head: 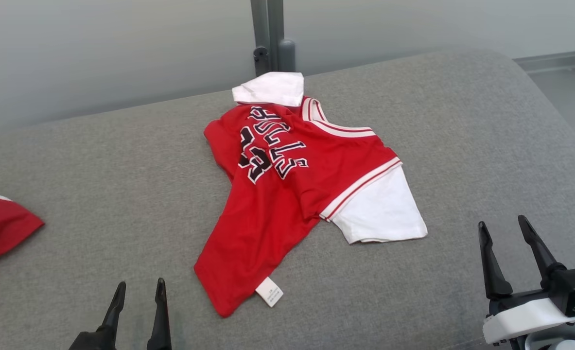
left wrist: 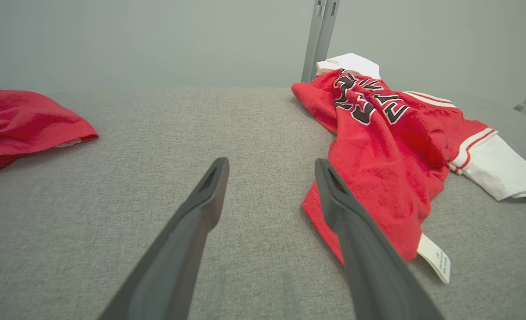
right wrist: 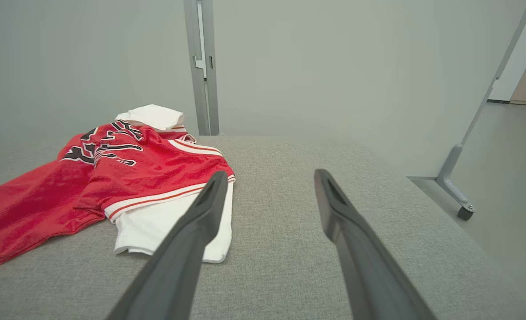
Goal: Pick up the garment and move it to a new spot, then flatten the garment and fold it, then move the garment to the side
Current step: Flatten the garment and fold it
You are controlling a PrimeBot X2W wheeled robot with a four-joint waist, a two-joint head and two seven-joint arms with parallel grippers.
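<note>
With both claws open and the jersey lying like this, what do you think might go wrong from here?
The red jersey lies bunched and skewed, so a pinch could catch two layers and folding might lock in creases.
Its far white sleeve is doubled over near the back edge of the grey cushion and may stay folded.
The other red garment lies off to the side of the left claw and could get dragged along.

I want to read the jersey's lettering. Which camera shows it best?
Head view: looking down, it shows the jersey lettering whole, though sideways. Both wrist views catch it from low, foreshortened and partly creased.
</note>
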